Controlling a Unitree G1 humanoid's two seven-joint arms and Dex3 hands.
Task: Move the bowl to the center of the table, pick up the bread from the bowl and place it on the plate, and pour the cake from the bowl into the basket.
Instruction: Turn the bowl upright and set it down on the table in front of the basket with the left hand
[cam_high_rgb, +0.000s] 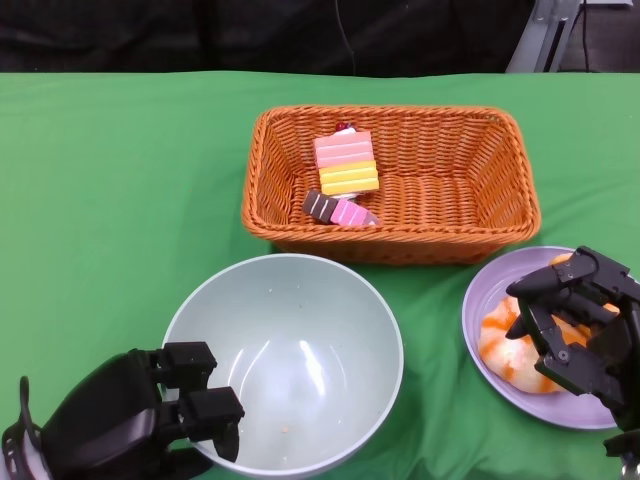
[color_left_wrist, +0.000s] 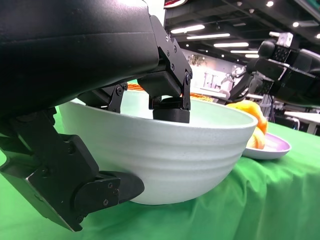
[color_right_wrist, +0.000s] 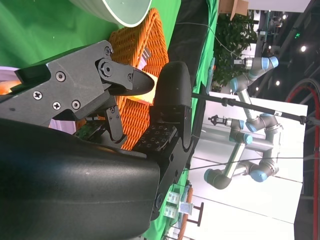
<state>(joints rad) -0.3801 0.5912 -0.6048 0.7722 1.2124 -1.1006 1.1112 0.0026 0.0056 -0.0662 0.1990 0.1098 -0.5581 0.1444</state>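
**Bowl held at its rim, bread on the plate, cake in the basket**

The pale green ribbed ceramic bowl (cam_high_rgb: 285, 362) sits upright on the green cloth tabletop (cam_high_rgb: 110, 190), at about 6 o'clock from the orange woven wicker basket (cam_high_rgb: 390, 180). The left hand (cam_high_rgb: 150, 415) grips the bowl's rim at about 8 o'clock: in the left wrist view its fingers (color_left_wrist: 170, 107) hook over the rim into the bowl while a lower finger presses the outer wall, so the rim is clamped between them. The bowl holds only a few small crumbs.

Inside the basket lie a pink-and-yellow layered cake slice (cam_high_rgb: 346, 163) and, just at its 6 o'clock, a smaller brown-and-pink cake piece (cam_high_rgb: 338, 209).

At 3 o'clock from the bowl stands the lilac round plate (cam_high_rgb: 478, 325), carrying the orange-and-white bread roll (cam_high_rgb: 510, 345). The right hand (cam_high_rgb: 580, 320) hangs over the bread with its fingers curled downward; whether they clasp the roll or merely hover over it I cannot tell.
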